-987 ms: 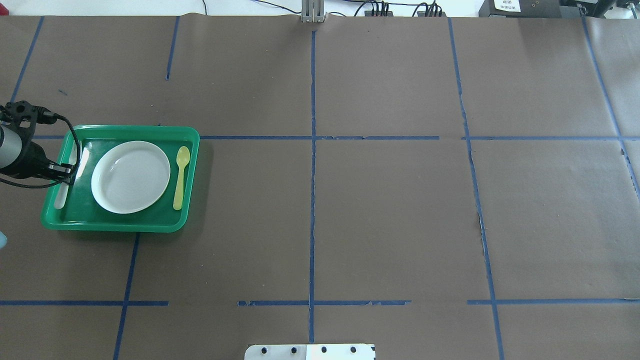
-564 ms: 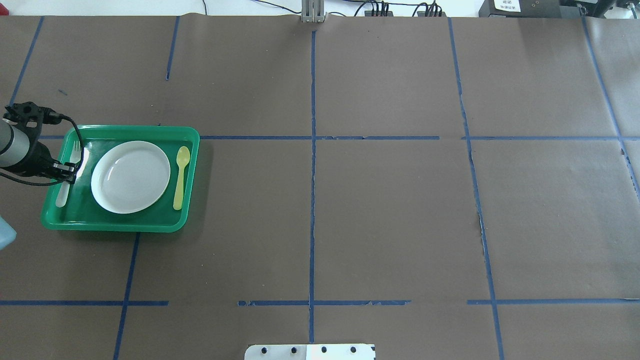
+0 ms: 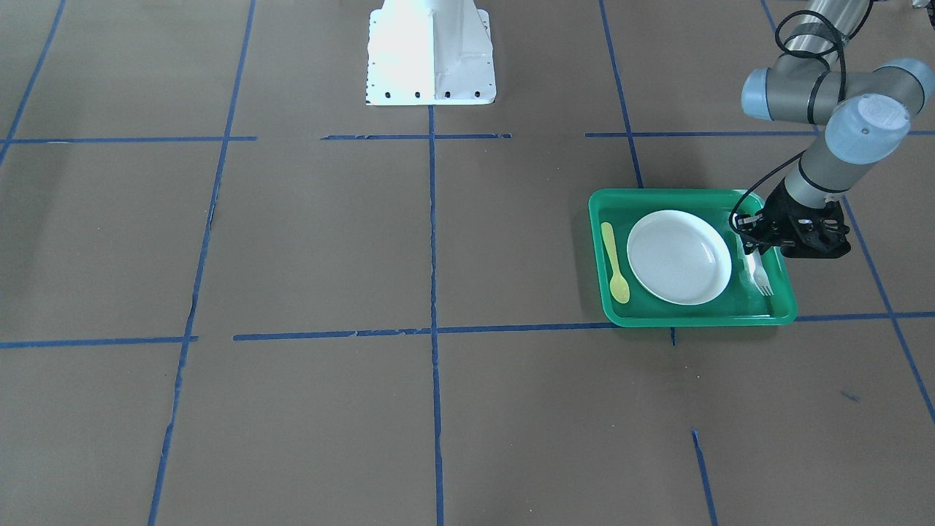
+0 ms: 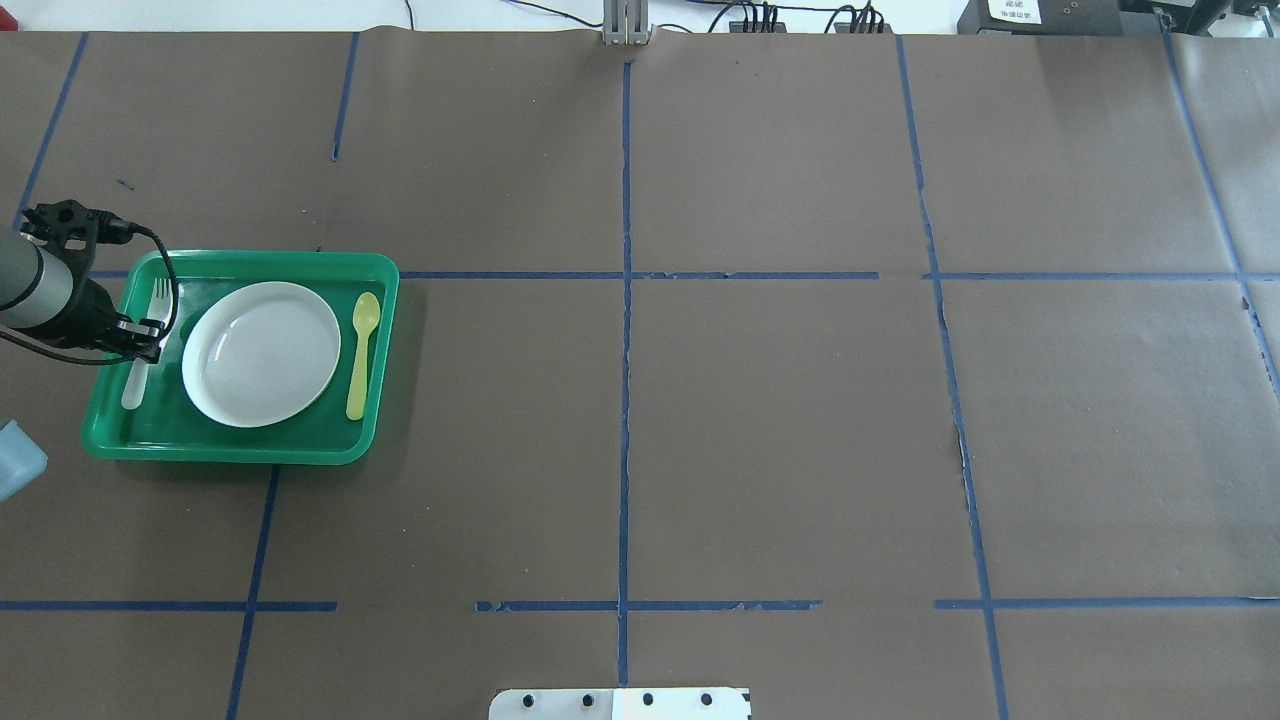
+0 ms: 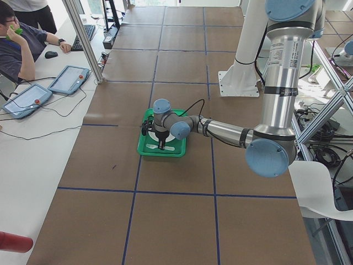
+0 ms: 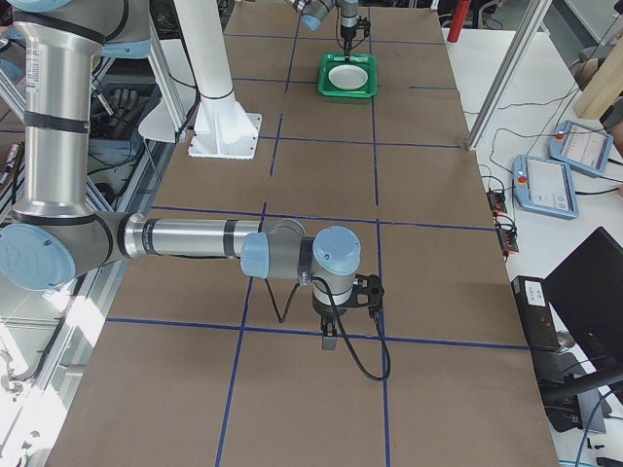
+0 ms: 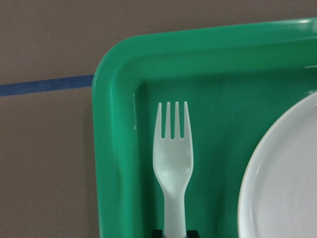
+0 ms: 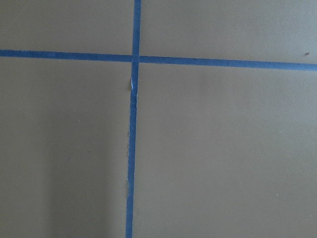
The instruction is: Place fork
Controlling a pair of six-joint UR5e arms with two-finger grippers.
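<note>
My left end effector point(image 4: 143, 346) pinches the fork point(image 7: 173, 158) by its handle. The tines point ahead of it inside the green tray point(image 7: 119, 148), with the plate point(image 7: 287, 188) just beside. I judge placement nearly done, with release and retreat left. The wrist view shows the grip; overhead shows the yellow spoon point(image 4: 360, 355) beyond the plate.

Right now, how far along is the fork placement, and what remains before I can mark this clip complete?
Done: the fork is over the green tray, beside the white plate on the side away from the yellow spoon. In hand: the left hand appears closed on its handle; whether the fork touches the tray floor is unclear. Left: release it and pull the hand clear.
</note>
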